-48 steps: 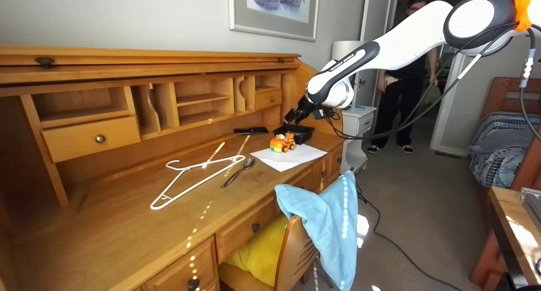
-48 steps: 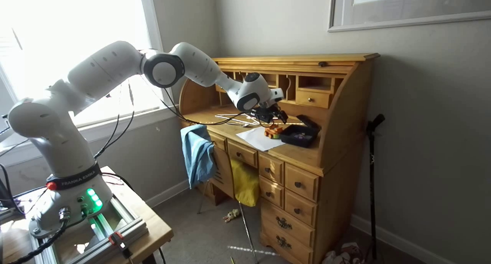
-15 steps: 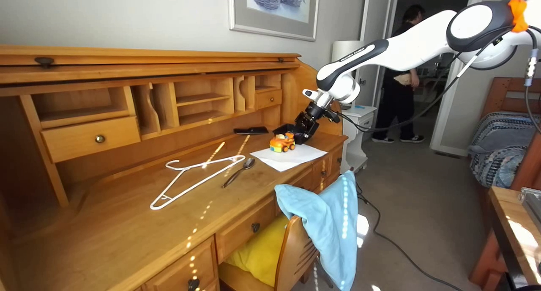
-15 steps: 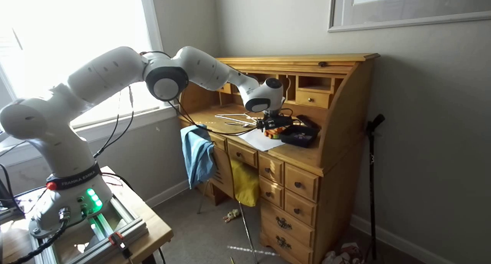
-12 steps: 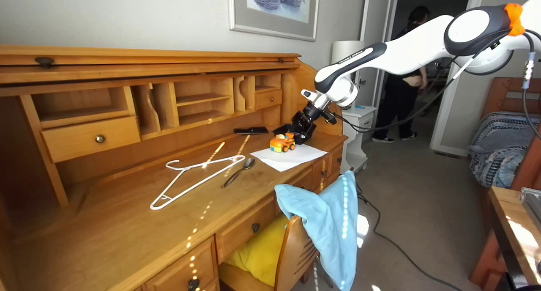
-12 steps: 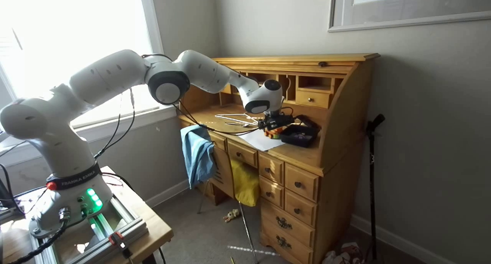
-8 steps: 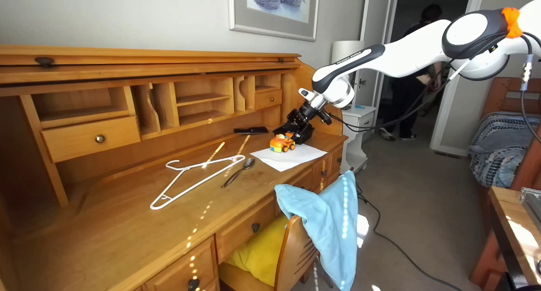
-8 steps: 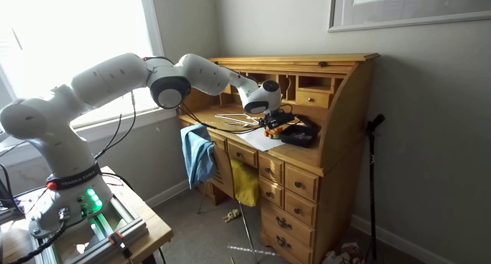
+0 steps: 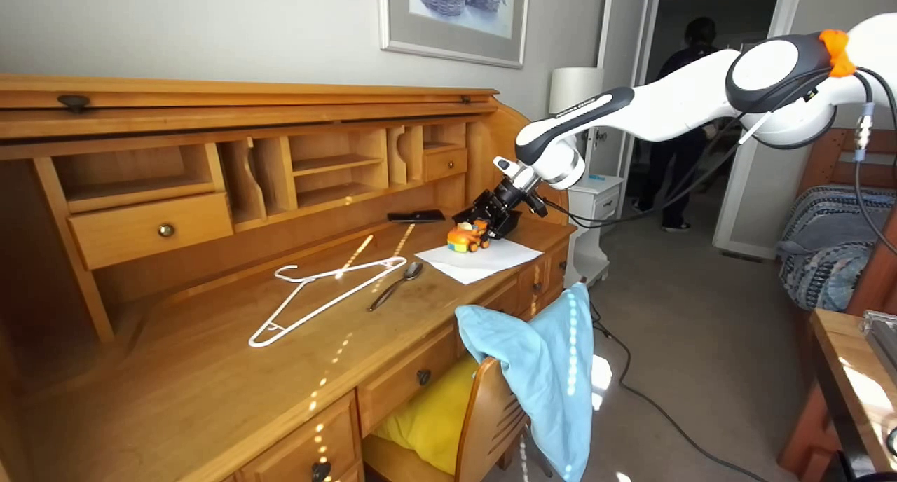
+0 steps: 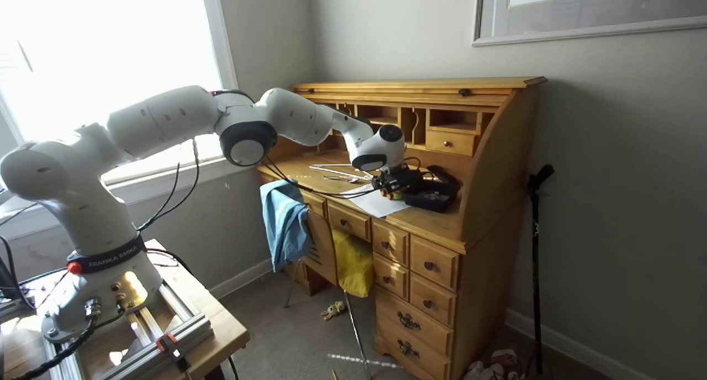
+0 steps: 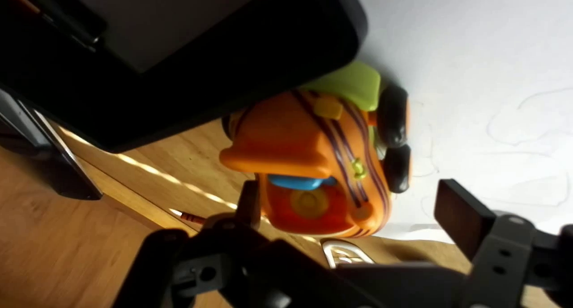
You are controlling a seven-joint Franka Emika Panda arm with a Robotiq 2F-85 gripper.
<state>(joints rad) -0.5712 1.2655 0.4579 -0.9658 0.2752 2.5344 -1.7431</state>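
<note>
An orange toy car with black wheels and a green end stands at the edge of a white paper sheet on the desk. My gripper is open around the car's near end in the wrist view. One finger is close beside the car's left side, contact unclear; a gap separates the other finger from it. In an exterior view the gripper comes down just behind the car. Next to the car sits a black tray holding small items; its dark rim covers part of the car in the wrist view.
A white hanger, a spoon and a flat black object lie on the desk. Cubbies line its back, and a curved side panel rises beside the tray. A chair with blue cloth stands in front.
Over these seconds the gripper has tilted downward and come lower behind the toy car; in the last half second it sank slightly more. The base light went from green to yellowish. The car stayed put.
</note>
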